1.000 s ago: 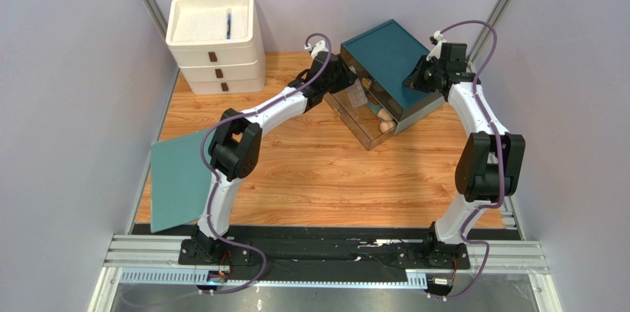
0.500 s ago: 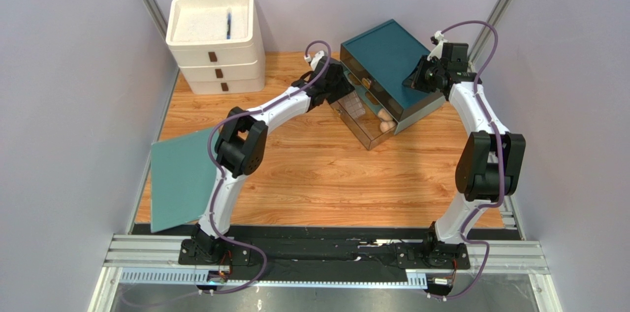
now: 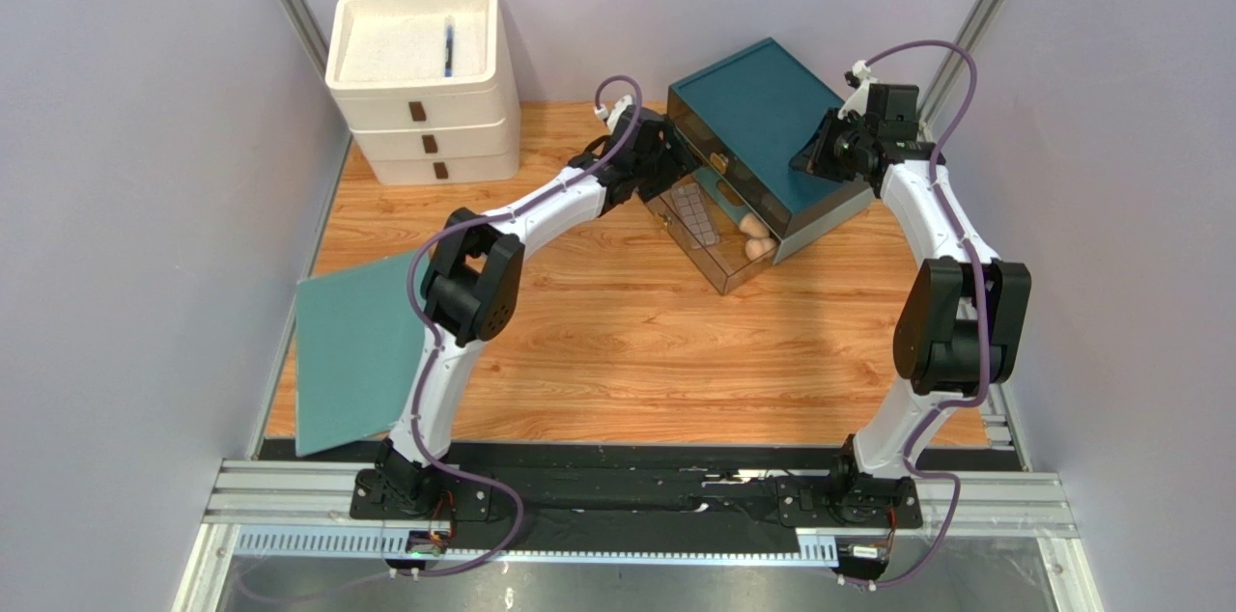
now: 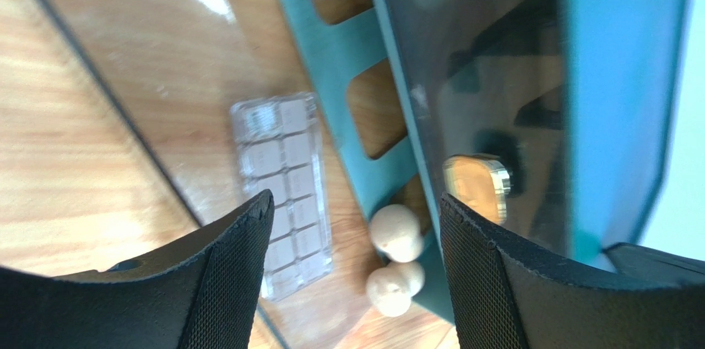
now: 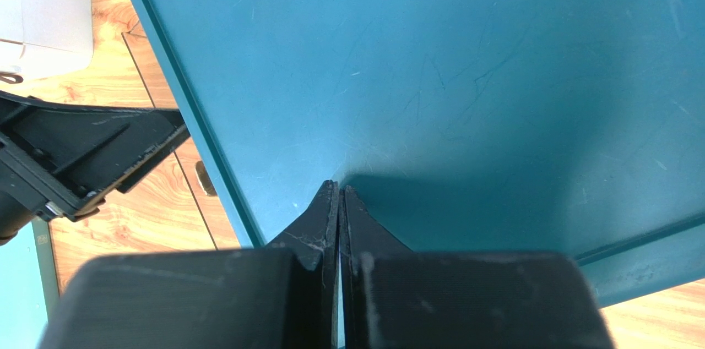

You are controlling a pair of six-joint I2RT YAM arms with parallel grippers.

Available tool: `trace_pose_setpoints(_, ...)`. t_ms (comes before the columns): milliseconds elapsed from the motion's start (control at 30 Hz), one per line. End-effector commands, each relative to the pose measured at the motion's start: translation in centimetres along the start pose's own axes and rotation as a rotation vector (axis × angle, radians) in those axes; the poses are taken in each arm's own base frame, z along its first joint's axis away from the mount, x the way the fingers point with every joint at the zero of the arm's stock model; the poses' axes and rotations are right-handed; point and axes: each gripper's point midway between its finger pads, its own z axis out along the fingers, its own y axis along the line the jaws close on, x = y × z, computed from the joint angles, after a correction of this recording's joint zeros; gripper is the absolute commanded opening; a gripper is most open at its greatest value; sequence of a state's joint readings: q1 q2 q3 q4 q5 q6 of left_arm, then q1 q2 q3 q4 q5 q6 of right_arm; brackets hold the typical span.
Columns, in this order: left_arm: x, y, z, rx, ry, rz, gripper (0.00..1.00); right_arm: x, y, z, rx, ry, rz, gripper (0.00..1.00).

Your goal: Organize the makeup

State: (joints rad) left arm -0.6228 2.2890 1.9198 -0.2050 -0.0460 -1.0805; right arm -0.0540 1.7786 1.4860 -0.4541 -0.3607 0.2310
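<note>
A teal box (image 3: 762, 105) stands at the back with its clear drawer (image 3: 721, 273) pulled out. In the drawer lie the gridded palette (image 3: 698, 218) and two beige sponges (image 3: 756, 239). My left gripper (image 3: 679, 171) is open and empty above the drawer. In its wrist view the palette (image 4: 285, 176) and sponges (image 4: 395, 232) show between and beyond the fingers (image 4: 223, 283). A shiny metal knob shows on the front of the tinted panel. My right gripper (image 5: 339, 190) is shut and empty, its tips on the teal box top (image 5: 463, 60). The tube and the bottles are not in view.
A white stacked drawer unit (image 3: 421, 76) stands at the back left, with a dark thin item in its top tray (image 3: 447, 48). A flat teal sheet (image 3: 356, 352) lies at the table's left edge. Grey walls close in on both sides.
My left wrist has come down slightly towards the drawer. The palette now lies further down in the drawer, apart from the fingers. The right arm has not moved.
</note>
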Motion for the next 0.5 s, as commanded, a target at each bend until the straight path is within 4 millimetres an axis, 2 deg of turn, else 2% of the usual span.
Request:
trace_pose_setpoints(0,-3.4,-5.1,-3.1,0.168,-0.086,-0.011,0.75,10.5,-4.5,0.2,0.165,0.355,0.084,0.0)
trace_pose_setpoints(33,-4.3,-6.5,-4.4,0.206,-0.112,0.007,0.74,10.5,-4.5,0.2,0.166,0.355,0.083,0.0)
trace_pose_setpoints(67,-4.4,-6.3,-4.8,0.209,-0.12,0.014,0.73,10.6,-4.6,0.3,0.167,0.356,0.085,0.0)
trace_pose_setpoints(100,-4.6,-6.5,-5.3,0.222,-0.128,0.022,0.68,10.6,-4.5,0.3,0.163,0.357,0.084,0.0)
trace_pose_setpoints(133,-5.7,-7.8,-6.8,0.268,-0.157,0.015,0.64,10.6,-4.6,0.3,0.165,0.357,0.084,0.0)
trace_pose_setpoints(167,-5.3,-6.2,-6.8,0.248,-0.145,0.002,0.33,10.7,-4.6,0.3,0.167,0.359,0.085,0.0)
trace_pose_setpoints(200,-6.5,-7.5,-8.6,0.312,-0.177,-0.03,0.08,10.6,-4.6,0.3,0.166,0.358,0.083,0.0)
trace_pose_setpoints(233,-5.3,-5.0,-8.1,0.272,-0.155,-0.052,0.0,10.5,-4.6,0.2,0.171,0.356,0.081,0.0)
trace_pose_setpoints(267,-6.1,-4.9,-9.4,0.285,-0.169,-0.09,0.0,10.5,-4.7,0.2,0.173,0.355,0.079,0.0)
trace_pose_setpoints(300,-5.0,-2.7,-9.2,0.243,-0.148,-0.104,0.0,10.4,-4.7,0.2,0.175,0.352,0.078,0.0)
trace_pose_setpoints(367,-4.9,-1.2,-10.4,0.212,-0.145,-0.114,0.0,10.5,-4.8,0.2,0.175,0.355,0.079,0.0)
trace_pose_setpoints(400,-3.8,0.8,-10.3,0.164,-0.119,-0.112,0.0,10.6,-4.8,0.2,0.176,0.356,0.079,0.0)
trace_pose_setpoints(467,-3.0,2.6,-10.7,0.119,-0.101,-0.115,0.0,10.6,-4.8,0.3,0.176,0.357,0.081,0.0)
